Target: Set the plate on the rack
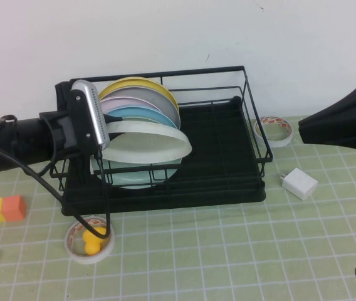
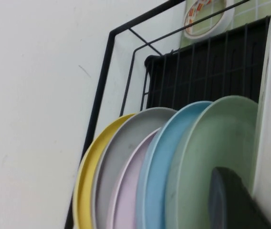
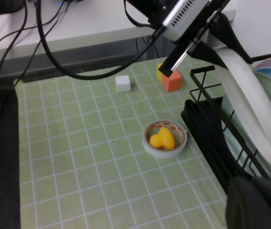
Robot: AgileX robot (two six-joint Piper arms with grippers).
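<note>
The left gripper (image 1: 106, 128) grips the white plate (image 1: 146, 144) by its edge, over the rack (image 1: 228, 182) near the counter's far edge. The plate leans in front of the green plate (image 2: 212, 157). The right gripper (image 1: 344, 125) waits far off; I cannot tell its jaws.

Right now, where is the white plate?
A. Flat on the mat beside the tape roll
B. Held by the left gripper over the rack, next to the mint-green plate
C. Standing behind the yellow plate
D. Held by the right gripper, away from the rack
B: the left gripper holds the white plate tilted over the rack, in front of the mint-green plate; the right gripper hovers off to the rack's right, empty.
</note>
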